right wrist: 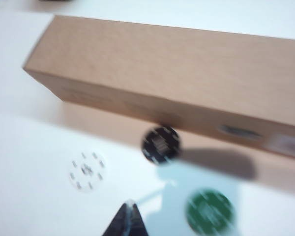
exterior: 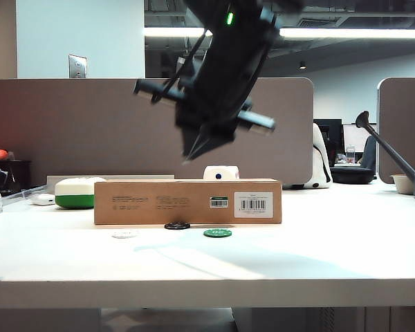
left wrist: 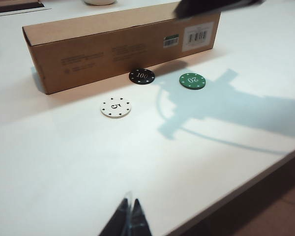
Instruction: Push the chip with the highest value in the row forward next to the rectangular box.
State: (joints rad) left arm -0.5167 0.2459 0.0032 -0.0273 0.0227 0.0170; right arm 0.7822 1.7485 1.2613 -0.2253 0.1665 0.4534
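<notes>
The black chip [exterior: 177, 225] [left wrist: 141, 76] [right wrist: 160, 143], marked 100, lies flat just in front of the long brown rectangular box [exterior: 187, 201] [left wrist: 113, 44] [right wrist: 177, 73], ahead of the other two in the row. The white chip [exterior: 124, 234] [left wrist: 115, 106] [right wrist: 87, 171] and the green chip [exterior: 217, 233] [left wrist: 192, 80] [right wrist: 209, 211] lie farther from the box. My right gripper [exterior: 194, 153] [right wrist: 130, 206] hangs shut and empty in the air above the box and chips. My left gripper [left wrist: 130, 204] is shut and empty, near the table's front edge [left wrist: 246, 182], well back from the chips.
Behind the box stand a green-and-white case [exterior: 76, 192] and a small white block [exterior: 220, 172]. A dark watering can [exterior: 394, 152] and a white bowl [exterior: 403, 183] sit at the far right. A grey partition [exterior: 69, 124] closes the back.
</notes>
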